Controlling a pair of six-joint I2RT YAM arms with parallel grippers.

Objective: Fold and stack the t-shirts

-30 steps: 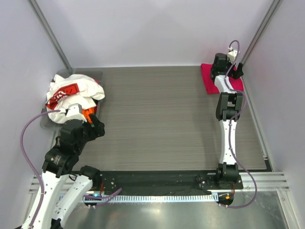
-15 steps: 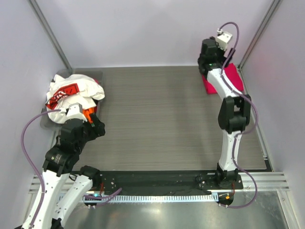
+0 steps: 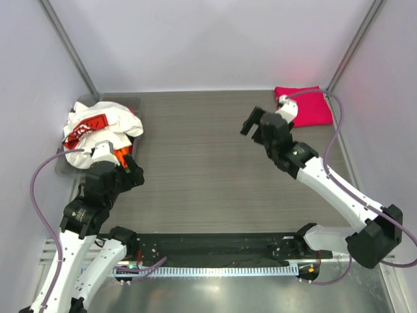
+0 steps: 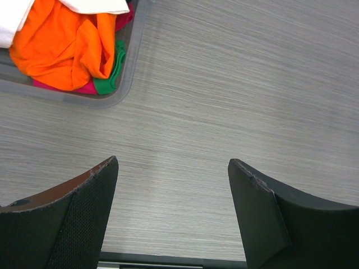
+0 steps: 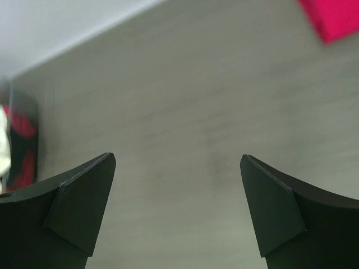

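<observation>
A folded magenta-red t-shirt point(image 3: 305, 106) lies flat at the far right corner of the table; its corner shows in the right wrist view point(image 5: 335, 18). A white t-shirt with a red-and-black print point(image 3: 98, 126) is heaped on top of the grey bin point(image 3: 64, 168) at the far left. An orange t-shirt point(image 4: 64, 43) lies crumpled in the bin under it, also seen from above point(image 3: 121, 154). My left gripper point(image 3: 132, 175) is open and empty beside the bin. My right gripper point(image 3: 253, 123) is open and empty above the table's middle, left of the magenta-red shirt.
Green and pink cloth point(image 4: 115, 70) shows in the bin beside the orange shirt. White walls with metal posts point(image 3: 68, 49) close in the table on three sides. A black rail point(image 3: 215, 248) runs along the near edge.
My right arm has swung away from the magenta-red shirt, leftward and toward the near side, leaving the shirt lying uncovered in the corner. My left arm has hardly moved.
</observation>
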